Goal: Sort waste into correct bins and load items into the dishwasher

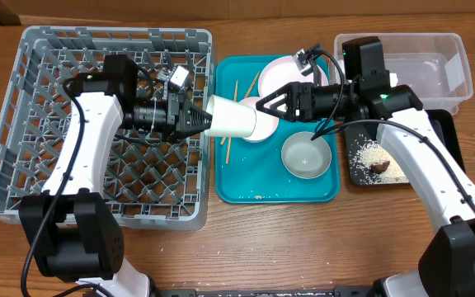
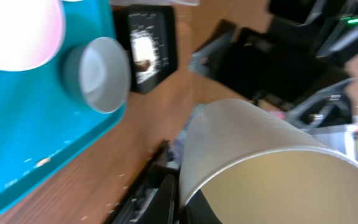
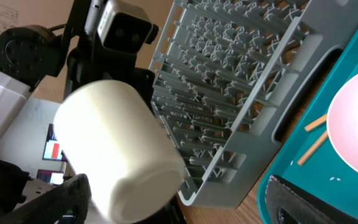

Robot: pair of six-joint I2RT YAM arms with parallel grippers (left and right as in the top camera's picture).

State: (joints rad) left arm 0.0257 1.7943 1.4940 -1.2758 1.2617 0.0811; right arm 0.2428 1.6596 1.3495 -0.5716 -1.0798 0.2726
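Note:
My left gripper [image 1: 200, 120] is shut on the rim of the small white cup [image 1: 233, 118], holding it sideways above the left edge of the teal tray [image 1: 246, 186]. My right gripper [image 1: 264, 107] is open, its fingers spread just short of the cup's base. In the right wrist view the cup [image 3: 117, 155] sits beyond the wide-open fingers [image 3: 173, 205]. In the left wrist view a finger [image 2: 185, 199] pinches the cup wall [image 2: 260, 155]. The grey dish rack [image 1: 97, 124] is on the left. The pink-white plate [image 1: 283, 76], a white bowl [image 1: 307, 154] and chopsticks [image 1: 242, 89] lie on the teal tray.
A second white bowl [image 1: 258, 130] lies partly hidden under the cup. The black tray [image 1: 365, 177] on the right holds rice grains [image 1: 368, 153] and a brown lump [image 1: 379, 167]. The clear tub [image 1: 423, 62] stands behind it. My left arm reaches across the rack.

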